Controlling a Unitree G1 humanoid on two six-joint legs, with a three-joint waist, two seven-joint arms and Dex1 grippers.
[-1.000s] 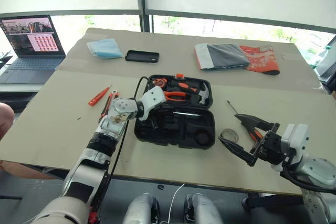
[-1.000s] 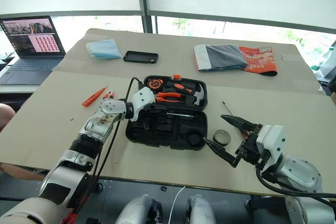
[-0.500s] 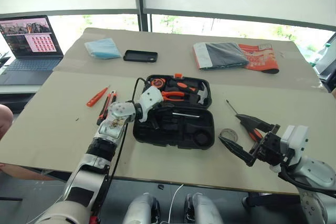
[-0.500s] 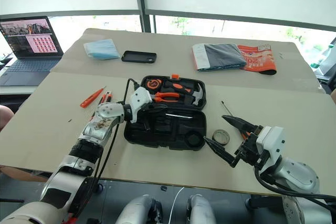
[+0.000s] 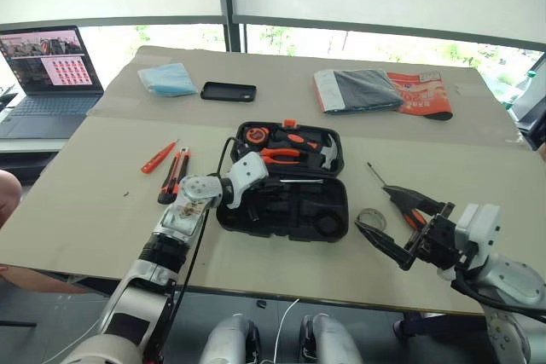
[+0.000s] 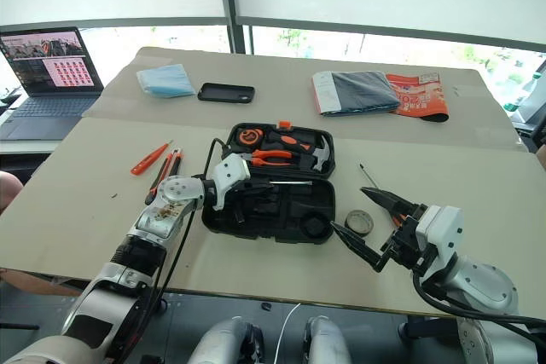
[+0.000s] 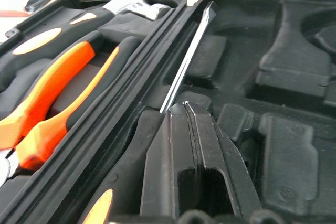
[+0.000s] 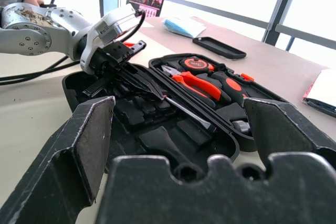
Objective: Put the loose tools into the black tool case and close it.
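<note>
Steel glints in the open black tool case [image 5: 286,202], where the left hand [image 7: 193,129], pulled slightly back toward the case's near-left corner since 1 second ago, stays clamped shut with a screwdriver shaft [image 7: 189,53] running on from its fingertips along the hinge. 2 tools, a thin orange screwdriver [image 5: 159,157] and a utility knife [image 5: 174,175], lie on the bench [image 5: 85,202] left of the case. Right hand [image 5: 394,226] hangs wide open and empty beside the tape roll [image 6: 359,223]; its wrist view shows the shaft's far end.

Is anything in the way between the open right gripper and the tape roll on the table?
Nothing visible. The right gripper stands open right by the tape roll, with only bare table between them.
</note>
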